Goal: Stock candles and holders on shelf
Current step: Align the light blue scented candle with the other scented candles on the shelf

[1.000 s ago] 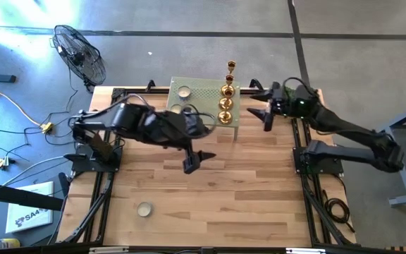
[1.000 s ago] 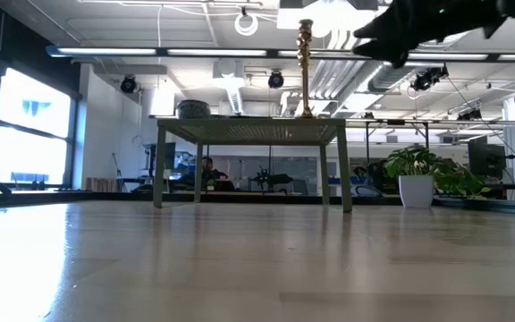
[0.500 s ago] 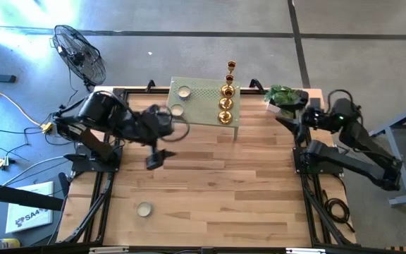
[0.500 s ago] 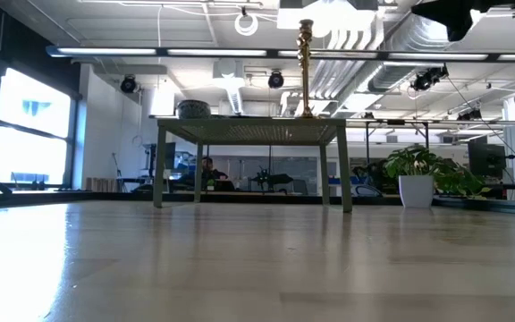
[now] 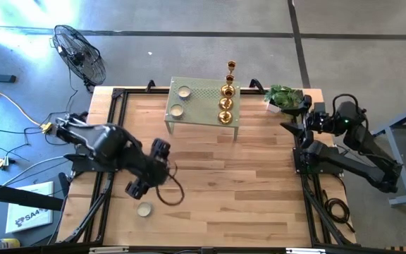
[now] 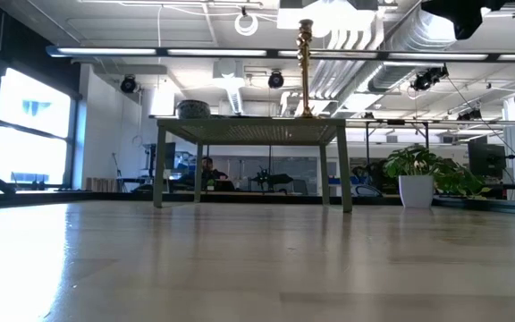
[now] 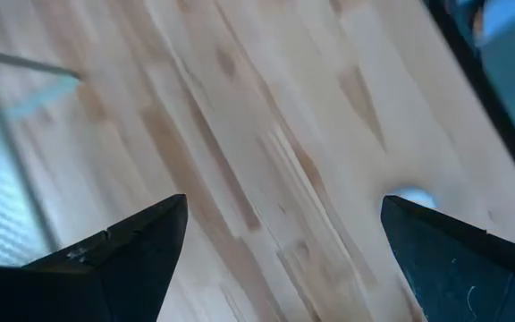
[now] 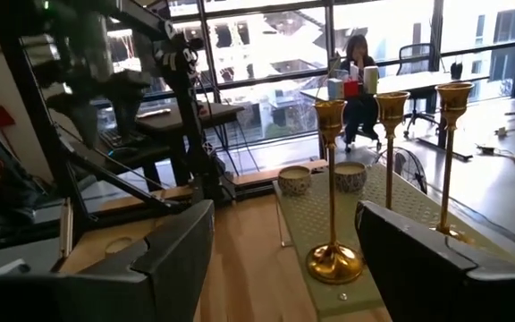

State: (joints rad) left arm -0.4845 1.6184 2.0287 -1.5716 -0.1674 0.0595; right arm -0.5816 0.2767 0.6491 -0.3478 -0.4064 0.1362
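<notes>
Sage-green metal, perforated across its flat top and set on short thin legs, the shelf (image 5: 201, 104) is the landmark for everything else. On its left half sit two candles (image 5: 180, 101), small pale discs with silvery rims. Along its right edge stand the holders (image 5: 227, 95), shiny gold candlesticks with round bases and slim stems, in a row of three (the one at the far end is the tallest). A third candle (image 5: 144, 209) lies on the bare wood well toward the front of the table from the shelf, near the table's front left corner.

Just beside that lone candle, on the side toward the shelf, hovers the left gripper (image 5: 138, 187), its dark wedge-shaped fingers (image 7: 114, 259) spread wide with nothing between them. The right gripper (image 5: 296, 116) waits well off the shelf's right side, at the table's right edge, jaws parted and empty; a leafy green plant (image 5: 285, 96) sits near it at the back corner.

Under the shelf runs the table (image 5: 245, 190), made of butcher-block planks in pale, streaked wood, framed by black rails. Beyond the table's left back corner a black wire fan (image 5: 80, 53) stands on a smooth grey floor. Behind the shelf, the low view opens onto a bright hall with large windows, exposed ceiling ducts and a potted plant (image 6: 416, 174).
</notes>
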